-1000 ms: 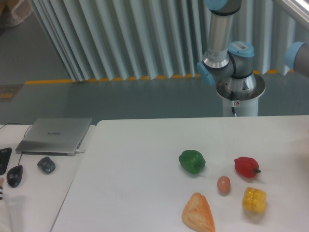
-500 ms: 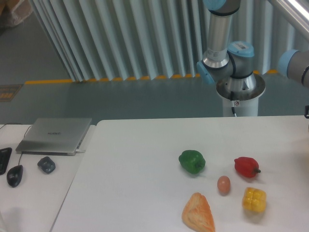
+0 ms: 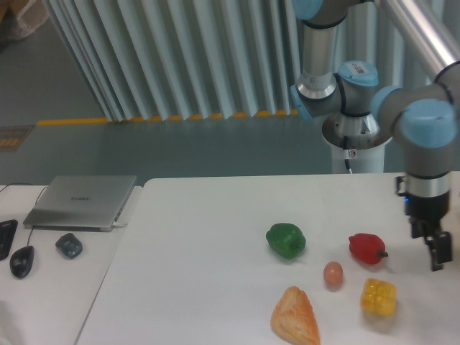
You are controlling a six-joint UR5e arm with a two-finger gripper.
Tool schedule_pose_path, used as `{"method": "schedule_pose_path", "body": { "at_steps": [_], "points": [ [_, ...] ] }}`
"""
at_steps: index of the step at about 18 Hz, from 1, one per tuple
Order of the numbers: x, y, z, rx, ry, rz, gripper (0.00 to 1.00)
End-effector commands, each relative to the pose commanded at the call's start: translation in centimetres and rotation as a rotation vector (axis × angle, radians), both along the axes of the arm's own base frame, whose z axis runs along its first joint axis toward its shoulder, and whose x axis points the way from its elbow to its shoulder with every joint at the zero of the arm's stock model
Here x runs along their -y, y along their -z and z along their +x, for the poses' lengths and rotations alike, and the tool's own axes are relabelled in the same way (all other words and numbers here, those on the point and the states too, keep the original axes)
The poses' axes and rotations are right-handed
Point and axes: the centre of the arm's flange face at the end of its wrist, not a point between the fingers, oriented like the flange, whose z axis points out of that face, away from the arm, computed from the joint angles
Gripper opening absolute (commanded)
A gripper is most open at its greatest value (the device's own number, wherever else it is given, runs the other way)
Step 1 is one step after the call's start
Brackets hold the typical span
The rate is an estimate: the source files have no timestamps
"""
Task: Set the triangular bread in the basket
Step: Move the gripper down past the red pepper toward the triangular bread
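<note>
The bread [image 3: 295,317] is lying on the table [image 3: 201,259] near the front edge, below the green pepper [image 3: 286,240] and left of the egg [image 3: 333,274] and yellow corn piece. The gripper [image 3: 435,251] is hanging right of the red pepper [image 3: 366,247], carrying nothing; its jaws are apart.

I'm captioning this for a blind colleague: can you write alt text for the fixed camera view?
A robot arm's gripper hangs at the right edge of a white table, beside a red pepper, not touching the triangular bread at the front. A green pepper, egg and yellow corn piece lie nearby; a laptop sits left. No basket shows.
</note>
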Motion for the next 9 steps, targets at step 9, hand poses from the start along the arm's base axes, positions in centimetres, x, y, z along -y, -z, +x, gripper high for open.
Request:
{"method": "schedule_pose_path", "body": {
  "at_steps": [9],
  "points": [
    [-5.8, 0.3, 5.1, 0.086, -0.296, 0.212, 1.00]
  ]
}}
